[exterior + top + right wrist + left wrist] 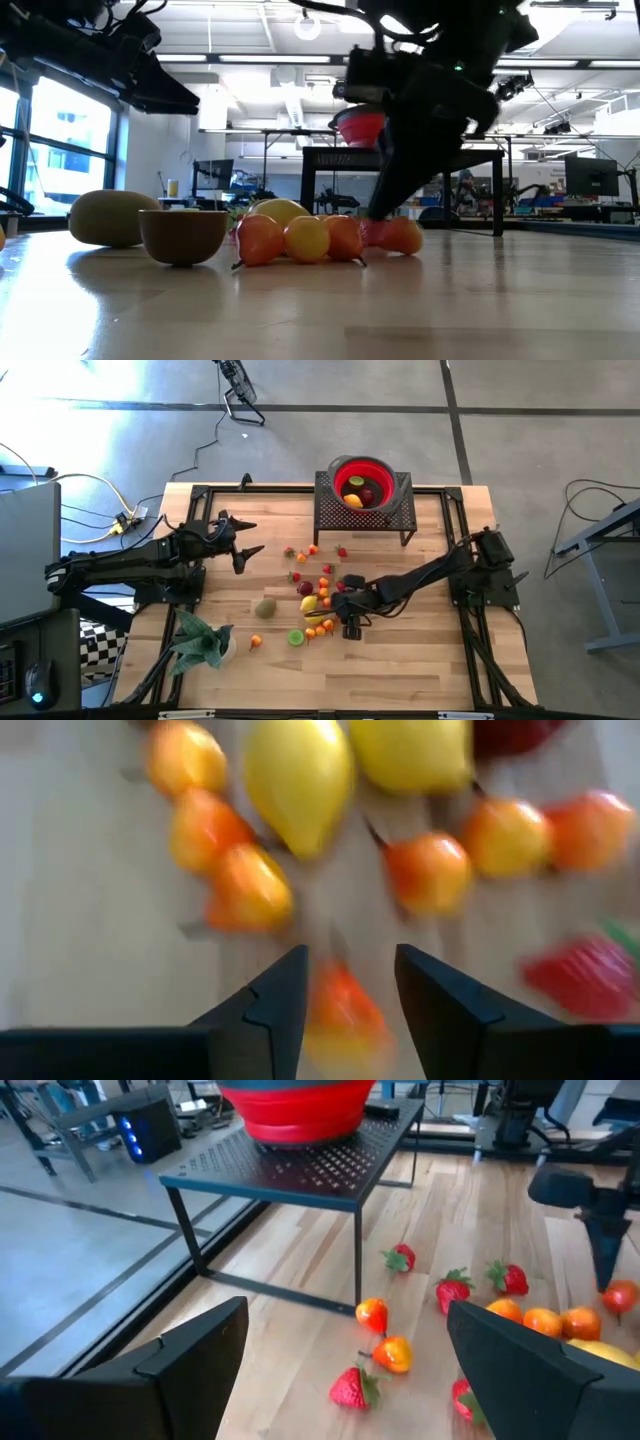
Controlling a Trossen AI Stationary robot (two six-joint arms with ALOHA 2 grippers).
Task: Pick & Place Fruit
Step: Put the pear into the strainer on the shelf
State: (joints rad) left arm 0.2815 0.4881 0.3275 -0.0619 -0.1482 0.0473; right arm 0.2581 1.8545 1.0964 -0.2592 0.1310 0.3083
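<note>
Right wrist view shows the right pincer (350, 995) low over the worktop (90, 940), its two fingers apart with a small orange (340, 1010) lying in the gap between them; I cannot tell if the pads already touch it. Just beyond stand more oranges (430, 870), two lemons (300, 780) and a strawberry (580, 975), all close together. In the high view this pincer (352, 626) sits at the right edge of the fruit cluster (318, 600) in the middle of the worktop (420, 660), and the red bowl (362, 482), already with some fruit inside, stands on a black rack (400, 515) at the far side. The main risk, I judge, is that the round, smooth orange rolls or squirts out when the fingers close, since it is small and the gap is not much wider than it. A finger could also push the neighbours and scatter them, or catch a stem of a second orange. The left pincer (245, 545) hovers wide open and empty above the left part of the worktop, well apart from the cluster, so a collision seems unlikely now.
</note>
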